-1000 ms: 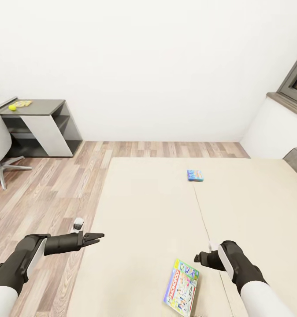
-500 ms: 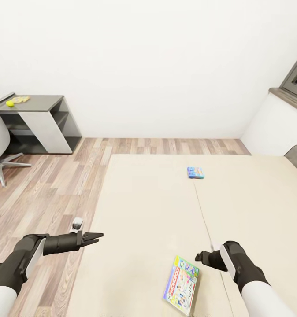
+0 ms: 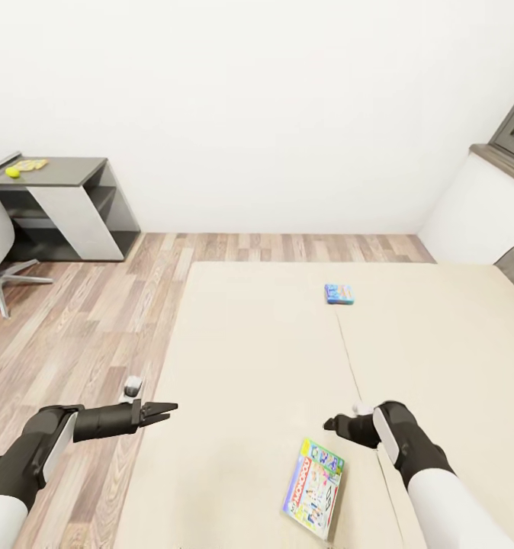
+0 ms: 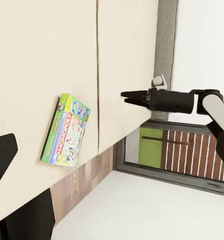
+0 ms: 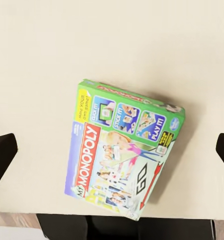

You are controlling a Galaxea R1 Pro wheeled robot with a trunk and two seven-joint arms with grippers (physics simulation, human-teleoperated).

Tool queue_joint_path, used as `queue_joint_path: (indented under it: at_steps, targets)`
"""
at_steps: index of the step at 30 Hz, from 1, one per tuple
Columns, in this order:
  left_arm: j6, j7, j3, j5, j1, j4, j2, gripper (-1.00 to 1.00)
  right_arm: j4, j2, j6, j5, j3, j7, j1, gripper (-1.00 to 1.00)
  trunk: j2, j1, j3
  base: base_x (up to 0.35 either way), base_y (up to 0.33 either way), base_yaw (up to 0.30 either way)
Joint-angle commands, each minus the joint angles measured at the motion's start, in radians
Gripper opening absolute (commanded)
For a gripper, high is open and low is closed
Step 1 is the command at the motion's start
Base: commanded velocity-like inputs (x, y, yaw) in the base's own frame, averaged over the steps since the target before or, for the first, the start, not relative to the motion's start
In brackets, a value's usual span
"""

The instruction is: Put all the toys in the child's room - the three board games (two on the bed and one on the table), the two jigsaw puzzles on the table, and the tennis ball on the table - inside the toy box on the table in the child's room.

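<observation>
Up on the head view, I see the Monopoly board game [image 3: 315, 488] lying flat near the bed's [image 3: 257, 358] foot edge, and the blue board game [image 3: 338, 293] farther up the cover. My left gripper [image 3: 165, 410] hangs over the bed's side, fingers apart. My right gripper [image 3: 332, 423] hovers just above the Monopoly box; I cannot tell its fingers there. Far left, the tennis ball [image 3: 12, 172] sits on the table [image 3: 66, 171].

From the left wrist, the right gripper [image 4: 126, 95] looks open.

From the right wrist, the dark fingertips [image 5: 2, 150] sit wide apart over the Monopoly box [image 5: 122, 150].
</observation>
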Motion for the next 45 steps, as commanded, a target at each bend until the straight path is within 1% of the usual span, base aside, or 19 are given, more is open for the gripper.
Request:
queue_joint_path:
  at_steps: [1, 8, 27, 29, 32, 33, 35, 36, 37, 38, 40, 41, 44, 45]
  targets:
    - [0.009, -0.002, 0.0, 0.002, 0.0, 0.0, 0.0, 1.0, -0.001, 0.001, 0.004, -0.012, -0.001, 0.009, -0.003, 1.0, -0.002, 0.0, -0.003, 0.0, 0.0, 0.0]
    - [0.011, 0.0, 0.0, 0.001, 0.0, -0.003, 0.002, 1.0, -0.002, 0.002, -0.002, -0.019, 0.001, 0.026, -0.008, 1.0, -0.002, 0.0, -0.015, 0.0, 0.0, 0.0]
    - [0.011, 0.0, 0.0, 0.001, 0.0, -0.003, 0.002, 1.0, -0.001, -0.009, -0.003, -0.021, 0.001, 0.027, -0.008, 1.0, -0.002, 0.0, -0.046, 0.0, 0.0, 0.0]
    - [0.01, -0.001, 0.004, 0.001, 0.0, -0.004, 0.003, 1.0, -0.001, -0.009, -0.003, -0.021, 0.001, 0.028, -0.008, 1.0, -0.002, 0.0, -0.049, 0.0, 0.0, 0.0]
    - [0.011, -0.003, 0.028, 0.002, 0.0, -0.016, 0.007, 1.0, -0.001, -0.01, -0.003, -0.021, 0.001, 0.028, -0.008, 1.0, -0.002, 0.0, -0.054, 0.0, 0.0, 0.0]
    - [0.012, -0.009, 0.043, 0.003, 0.0, -0.029, 0.009, 1.0, -0.001, -0.01, -0.003, -0.021, 0.001, 0.028, -0.008, 1.0, -0.002, 0.0, -0.056, 0.0, 0.0, 0.0]
    - [0.017, -0.022, 0.056, 0.003, 0.002, -0.043, 0.011, 1.0, -0.001, -0.01, -0.003, -0.021, 0.001, 0.028, -0.008, 1.0, -0.002, 0.0, -0.059, 0.0, 0.0, 0.0]
    - [0.023, -0.045, 0.066, 0.002, 0.004, -0.056, 0.016, 1.0, -0.001, -0.009, -0.003, -0.021, 0.001, 0.028, -0.008, 1.0, -0.002, 0.0, -0.061, 0.0, 0.0, 0.0]
    - [0.026, -0.06, 0.07, 0.002, 0.005, -0.061, 0.019, 1.0, -0.001, -0.009, -0.003, -0.021, 0.001, 0.028, -0.008, 1.0, -0.002, 0.0, -0.062, 0.0, 0.0, 0.0]
    - [0.03, -0.096, 0.074, 0.001, 0.008, -0.07, 0.031, 1.0, -0.001, -0.008, -0.003, -0.021, 0.001, 0.027, -0.008, 1.0, -0.002, 0.0, -0.064, 0.0, 0.0, 0.0]
    - [0.033, -0.133, 0.077, 0.0, 0.01, -0.075, 0.045, 1.0, -0.001, -0.005, -0.003, -0.021, 0.001, 0.027, -0.008, 1.0, -0.002, 0.0, -0.067, 0.0, 0.0, 0.0]
    - [0.033, -0.169, 0.078, -0.002, 0.011, -0.078, 0.059, 1.0, -0.001, -0.003, -0.004, -0.021, 0.001, 0.027, -0.008, 1.0, -0.002, 0.0, -0.069, 0.0, 0.0, 0.0]
    - [0.031, -0.224, 0.082, -0.005, 0.013, -0.082, 0.074, 1.0, -0.001, 0.0, -0.005, -0.02, 0.001, 0.027, -0.008, 1.0, -0.002, 0.0, -0.074, 0.0, 0.0, 0.0]
    - [0.03, -0.234, 0.082, -0.006, 0.014, -0.082, 0.077, 1.0, -0.001, 0.0, -0.006, -0.02, 0.001, 0.027, -0.008, 1.0, -0.002, 0.0, -0.076, 0.0, 0.0, 0.0]
